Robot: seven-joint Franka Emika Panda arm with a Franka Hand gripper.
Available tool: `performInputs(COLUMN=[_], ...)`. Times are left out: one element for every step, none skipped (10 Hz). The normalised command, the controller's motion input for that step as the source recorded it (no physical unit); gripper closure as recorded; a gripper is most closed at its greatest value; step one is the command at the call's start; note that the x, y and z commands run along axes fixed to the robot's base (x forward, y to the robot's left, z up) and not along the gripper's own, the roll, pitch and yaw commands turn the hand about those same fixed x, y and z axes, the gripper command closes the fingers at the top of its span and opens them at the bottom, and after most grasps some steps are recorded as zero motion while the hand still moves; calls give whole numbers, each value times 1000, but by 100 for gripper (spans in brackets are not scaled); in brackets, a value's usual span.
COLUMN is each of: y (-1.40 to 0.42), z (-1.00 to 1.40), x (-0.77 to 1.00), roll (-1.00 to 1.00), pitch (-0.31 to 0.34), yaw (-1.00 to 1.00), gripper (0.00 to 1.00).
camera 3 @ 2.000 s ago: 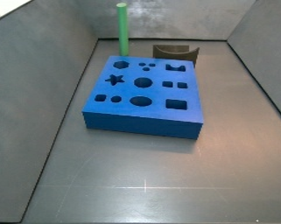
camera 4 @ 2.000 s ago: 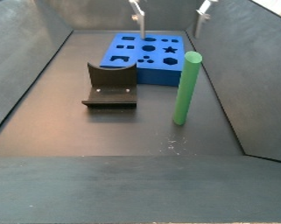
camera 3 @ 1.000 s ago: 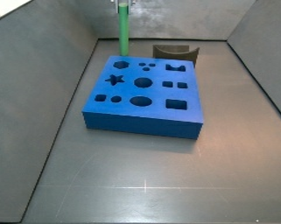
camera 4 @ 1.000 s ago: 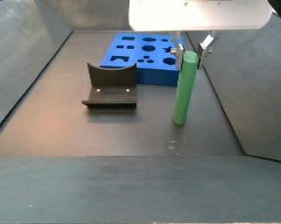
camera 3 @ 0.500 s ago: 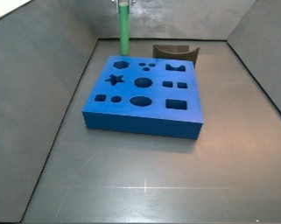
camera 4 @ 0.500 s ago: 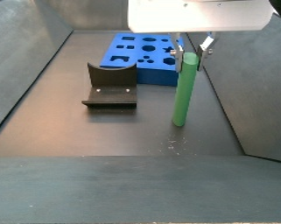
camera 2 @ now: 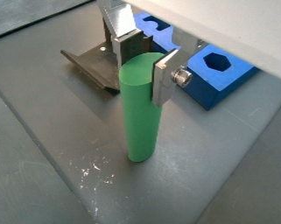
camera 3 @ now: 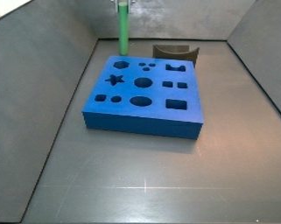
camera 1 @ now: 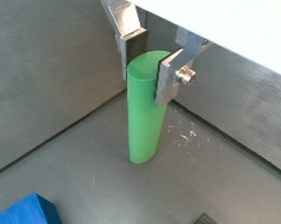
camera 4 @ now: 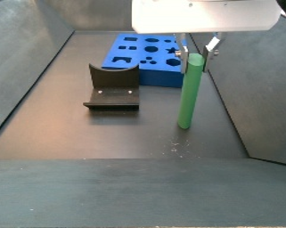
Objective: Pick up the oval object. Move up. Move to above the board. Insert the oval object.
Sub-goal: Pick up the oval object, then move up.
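The oval object, a green rod point(camera 4: 189, 89), stands upright on the floor beside the blue board point(camera 4: 157, 78), near a wall. It shows in the far corner in a side view point(camera 3: 123, 31). My gripper point(camera 4: 195, 53) is down over the rod's top. In both wrist views the silver fingers sit on either side of the rod's upper end point(camera 1: 143, 114) point(camera 2: 140, 114), with the pads against it. The gripper point(camera 1: 149, 77) point(camera 2: 145, 77) looks shut on the rod. The board's holes point(camera 3: 144, 82) face up.
The dark fixture point(camera 4: 111, 89) stands on the floor next to the board, also in a side view point(camera 3: 175, 52) and a wrist view point(camera 2: 90, 66). Grey walls enclose the floor; one rises close behind the rod point(camera 1: 49, 70).
Two seconds ago the gripper was a little higher and off to one side. It came down over the rod's top a second ago and has stayed there since. The rod has not moved.
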Motion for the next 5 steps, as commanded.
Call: performInputs(y=[0, 0, 53, 47, 33], z=[0, 833, 817, 683, 544], x=[0, 0, -24, -41, -27], roll=[0, 0, 1, 8, 23], pitch=[0, 0, 10, 47, 62], yaw=[0, 0, 24, 16, 1], gripper=[100, 100, 100, 100, 100])
